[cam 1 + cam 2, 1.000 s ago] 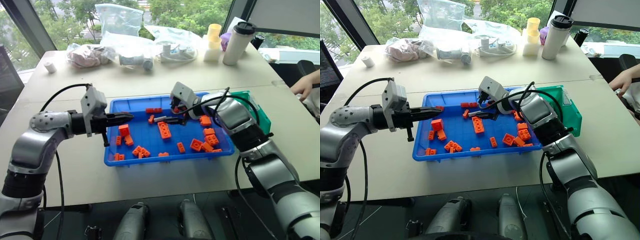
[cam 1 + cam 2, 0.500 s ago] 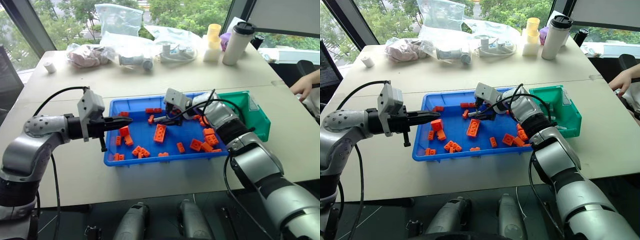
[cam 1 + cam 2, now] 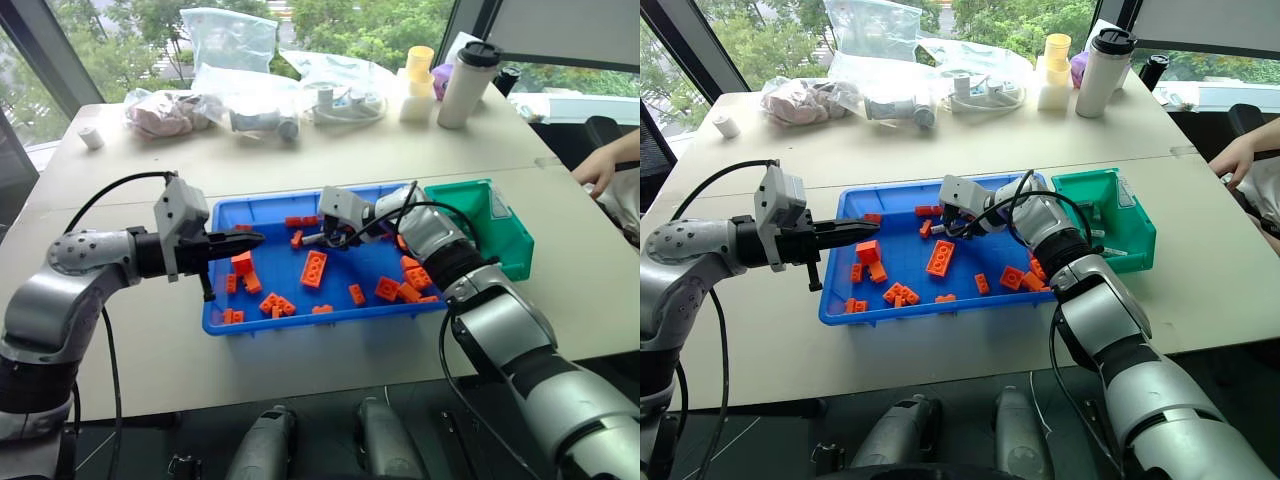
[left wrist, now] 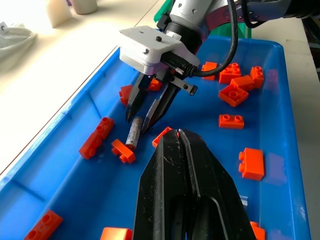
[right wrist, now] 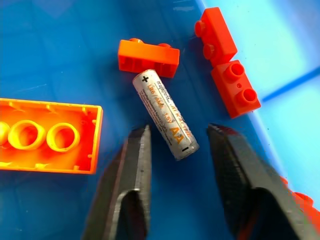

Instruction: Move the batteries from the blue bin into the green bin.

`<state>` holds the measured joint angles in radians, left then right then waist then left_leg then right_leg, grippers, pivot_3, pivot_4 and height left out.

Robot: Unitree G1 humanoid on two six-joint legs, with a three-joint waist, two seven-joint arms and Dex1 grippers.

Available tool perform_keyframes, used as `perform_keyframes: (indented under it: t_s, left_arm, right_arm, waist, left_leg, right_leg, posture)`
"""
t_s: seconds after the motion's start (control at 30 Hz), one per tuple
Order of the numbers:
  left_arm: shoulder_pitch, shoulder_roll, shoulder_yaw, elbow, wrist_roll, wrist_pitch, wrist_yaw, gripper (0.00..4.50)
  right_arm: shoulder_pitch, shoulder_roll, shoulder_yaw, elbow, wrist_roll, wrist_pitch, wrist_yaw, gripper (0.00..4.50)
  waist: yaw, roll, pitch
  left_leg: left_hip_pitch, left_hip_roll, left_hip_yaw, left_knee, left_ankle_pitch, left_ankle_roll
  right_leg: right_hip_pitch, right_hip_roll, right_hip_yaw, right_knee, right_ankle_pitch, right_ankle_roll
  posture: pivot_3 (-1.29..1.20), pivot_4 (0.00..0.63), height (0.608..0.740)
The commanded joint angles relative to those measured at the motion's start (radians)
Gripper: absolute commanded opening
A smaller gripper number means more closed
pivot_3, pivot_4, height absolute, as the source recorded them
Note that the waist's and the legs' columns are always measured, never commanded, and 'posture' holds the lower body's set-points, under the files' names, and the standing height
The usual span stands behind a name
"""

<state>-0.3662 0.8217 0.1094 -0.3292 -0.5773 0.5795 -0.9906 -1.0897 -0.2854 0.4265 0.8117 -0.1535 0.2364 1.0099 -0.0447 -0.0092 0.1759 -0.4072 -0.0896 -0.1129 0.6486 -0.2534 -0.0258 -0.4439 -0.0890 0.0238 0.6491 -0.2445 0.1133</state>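
Batteries: one silver battery [image 5: 165,121] is lying on the floor of the blue bin [image 3: 222,300], beside an orange brick [image 5: 148,57]. Right gripper [image 5: 177,142] is straddling it, fingers spread apart, not pinching it. Left gripper [image 4: 180,136] is hovering over the blue bin, fingers pressed together.

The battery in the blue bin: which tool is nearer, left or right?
Right. The right tool is directly over the battery, a finger at each side; the left tool hovers apart, farther left.

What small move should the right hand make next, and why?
Probably close the right hand on the AA battery: it lies flat on the blue bin floor between the open fingers, not yet gripped.
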Motion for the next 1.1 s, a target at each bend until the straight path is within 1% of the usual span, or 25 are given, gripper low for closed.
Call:
perform_keyframes:
  t_s: [0.03, 0.07, 0.17, 0.2, 0.23, 0.3, 0.37, 0.4, 0.43, 0.5, 0.63, 0.67, 0.73, 0.8, 0.83, 0.9, 0.97, 1.03, 1.07, 1.1]
  left_arm:
    - [-0.004, 0.008, 0.027, -0.011, 0.003, -0.024, 0.002, 0.00]
    - [-0.001, 0.009, 0.028, -0.010, 0.004, -0.026, 0.001, 0.00]
    - [0.007, 0.011, 0.034, -0.011, 0.003, -0.030, 0.001, 0.00]
    - [0.011, 0.010, 0.034, -0.011, 0.004, -0.033, 0.002, 0.00]
    - [0.014, 0.010, 0.035, -0.010, 0.004, -0.036, 0.003, 0.00]
    - [0.021, 0.006, 0.033, -0.013, 0.004, -0.039, 0.007, 0.00]
    - [0.027, -0.001, 0.028, -0.016, 0.003, -0.042, 0.010, 0.00]
    - [0.023, -0.006, 0.019, -0.011, 0.006, -0.046, 0.009, 0.00]
    - [0.016, -0.012, 0.008, -0.004, 0.008, -0.051, 0.006, 0.00]
    - [-0.001, -0.022, -0.011, 0.012, 0.011, -0.058, -0.003, 0.00]
    - [-0.038, -0.036, -0.037, 0.046, 0.020, -0.072, -0.022, 0.00]
    - [-0.065, -0.044, -0.055, 0.070, 0.029, -0.082, -0.036, 0.00]
    - [-0.107, -0.057, -0.079, 0.107, 0.039, -0.094, -0.058, 0.00]
    - [-0.142, -0.066, -0.096, 0.138, 0.047, -0.102, -0.075, 0.00]
    - [-0.157, -0.070, -0.103, 0.152, 0.051, -0.104, -0.081, 0.00]
    - [-0.177, -0.078, -0.112, 0.175, 0.058, -0.111, -0.095, 0.00]
    - [-0.188, -0.087, -0.118, 0.184, 0.062, -0.116, -0.103, 0.00]
    - [-0.198, -0.093, -0.122, 0.189, 0.059, -0.113, -0.113, 0.00]
    - [-0.204, -0.097, -0.126, 0.189, 0.059, -0.110, -0.114, 0.00]
    - [-0.208, -0.100, -0.126, 0.188, 0.055, -0.107, -0.121, 0.00]
  right_arm:
    - [-0.011, -0.005, -0.029, -0.054, -0.001, 0.029, -0.003, 0.04]
    - [-0.010, -0.026, -0.041, -0.093, -0.002, 0.048, -0.010, 0.04]
    - [0.025, -0.140, -0.106, -0.326, 0.018, 0.162, 0.007, 0.04]
    - [0.060, -0.213, -0.159, -0.473, 0.050, 0.248, 0.038, 0.04]
    - [0.086, -0.264, -0.196, -0.579, 0.075, 0.314, 0.058, 0.04]
    - [0.143, -0.366, -0.273, -0.753, 0.113, 0.445, 0.070, 0.04]
    - [0.196, -0.460, -0.349, -0.869, 0.134, 0.554, 0.061, 0.04]
    - [0.232, -0.521, -0.397, -0.915, 0.136, 0.597, 0.053, 0.04]
    - [0.284, -0.588, -0.440, -0.952, 0.123, 0.624, 0.042, 0.04]
    - [0.376, -0.682, -0.503, -1.009, 0.118, 0.668, 0.022, 0.04]
    - [0.495, -0.762, -0.573, -1.072, 0.152, 0.729, -0.002, 0.04]
    - [0.549, -0.782, -0.580, -1.091, 0.146, 0.727, -0.006, 0.04]
    - [0.627, -0.805, -0.590, -1.125, 0.156, 0.726, -0.005, 0.04]
    - [0.674, -0.814, -0.598, -1.144, 0.175, 0.722, -0.007, 0.04]
    - [0.685, -0.810, -0.606, -1.148, 0.190, 0.730, -0.010, 1.06]
    - [0.701, -0.815, -0.619, -1.157, 0.210, 0.737, -0.018, 1.71]
    - [0.714, -0.829, -0.634, -1.169, 0.220, 0.734, -0.027, 2.88]
    - [0.706, -0.843, -0.655, -1.180, 0.233, 0.748, -0.037, 3.72]
    - [0.702, -0.849, -0.667, -1.179, 0.242, 0.750, -0.038, 4.26]
    - [0.698, -0.854, -0.678, -1.188, 0.256, 0.743, -0.033, 4.39]
  waist:
    - [0.001, 0.000, 0.000]
    - [0.001, 0.000, 0.000]
    - [0.009, 0.001, 0.000]
    - [0.015, 0.001, 0.000]
    - [0.023, 0.001, 0.000]
    - [0.033, 0.001, 0.000]
    - [0.033, 0.000, 0.000]
    - [0.033, 0.000, 0.000]
    - [0.035, 0.000, 0.000]
    - [0.043, 0.000, 0.000]
    - [0.029, 0.001, 0.000]
    - [0.028, 0.001, 0.000]
    - [0.033, 0.001, 0.000]
    - [0.034, 0.001, 0.000]
    - [0.033, 0.001, 0.000]
    - [0.032, 0.001, 0.000]
    - [0.034, 0.001, 0.000]
    - [0.034, 0.001, 0.000]
    - [0.034, 0.001, 0.000]
    - [0.035, 0.001, 0.000]
  left_leg:
    - [0.000, 0.000, 0.000, 0.000, 0.000, 0.000]
    - [0.000, 0.000, 0.000, 0.000, 0.000, 0.000]
    - [0.000, -0.001, 0.000, 0.000, 0.000, 0.000]
    - [-0.001, -0.001, -0.001, 0.001, 0.000, 0.000]
    - [-0.001, -0.001, -0.001, 0.001, 0.000, 0.000]
    - [-0.001, -0.001, 0.000, 0.000, 0.000, 0.001]
    - [-0.001, -0.001, 0.000, 0.000, -0.001, 0.001]
    - [-0.001, -0.001, 0.000, 0.001, -0.001, 0.002]
    - [0.000, 0.000, 0.000, 0.001, -0.004, 0.007]
    - [-0.001, -0.001, 0.000, 0.001, -0.004, 0.007]
    - [0.000, 0.000, 0.004, 0.001, -0.005, 0.008]
    - [0.001, 0.001, 0.004, 0.001, -0.005, 0.008]
    - [0.001, 0.001, 0.004, 0.001, -0.005, 0.008]
    - [0.001, 0.000, 0.004, 0.002, -0.005, 0.008]
    - [0.001, 0.000, 0.004, 0.002, -0.005, 0.008]
    - [0.001, 0.000, 0.005, 0.003, -0.005, 0.009]
    - [0.001, 0.000, 0.005, 0.002, -0.005, 0.009]
    - [0.001, 0.000, 0.004, 0.002, -0.005, 0.009]
    - [0.001, 0.000, 0.004, 0.002, -0.005, 0.009]
    - [0.000, 0.000, 0.004, 0.003, -0.005, 0.009]
  right_leg:
    - [0.000, 0.000, 0.000, 0.000, 0.000, 0.000]
    - [0.000, 0.000, 0.000, 0.000, 0.000, 0.000]
    - [0.000, 0.000, 0.000, 0.000, 0.000, 0.000]
    - [0.000, -0.001, 0.000, 0.000, 0.000, 0.000]
    - [0.000, -0.001, 0.000, 0.000, 0.000, 0.000]
    - [0.000, -0.001, 0.000, -0.001, 0.000, 0.000]
    - [0.000, -0.001, 0.000, -0.002, 0.000, 0.000]
    - [0.001, -0.001, 0.000, -0.002, 0.000, 0.000]
    - [0.001, -0.001, 0.000, -0.002, 0.000, 0.000]
    - [0.002, -0.002, -0.001, -0.002, 0.000, 0.000]
    - [0.002, -0.003, 0.000, -0.001, 0.000, 0.000]
    - [0.002, -0.003, 0.001, -0.001, 0.000, 0.000]
    - [0.002, -0.002, 0.001, -0.001, 0.000, 0.000]
    - [0.002, -0.001, 0.000, -0.001, 0.000, 0.000]
    - [0.002, -0.002, 0.001, -0.001, 0.000, 0.000]
    - [0.002, -0.002, 0.001, -0.001, 0.000, 0.000]
    - [0.002, -0.002, 0.001, -0.001, 0.000, 0.000]
    - [0.002, -0.002, 0.001, -0.001, 0.000, 0.000]
    - [0.002, -0.002, 0.001, -0.001, 0.000, 0.000]
    - [0.002, -0.002, 0.001, -0.001, 0.000, 0.000]
  posture:
    - [0.00, 0.150, 0.740]
    - [0.00, 0.150, 0.740]
    - [0.00, 0.150, 0.740]
    - [0.00, 0.150, 0.740]
    - [0.00, 0.150, 0.740]
    - [0.00, 0.150, 0.740]
    - [0.00, 0.150, 0.740]
    - [0.00, 0.150, 0.740]
    - [0.00, 0.150, 0.740]
    - [0.00, 0.150, 0.740]
    - [0.00, 0.150, 0.740]
    - [0.00, 0.150, 0.740]
    - [0.00, 0.150, 0.740]
    - [0.00, 0.150, 0.740]
    - [0.00, 0.150, 0.740]
    - [0.00, 0.150, 0.740]
    - [0.00, 0.150, 0.740]
    - [0.00, 0.150, 0.740]
    - [0.00, 0.150, 0.740]
    - [0.00, 0.150, 0.740]
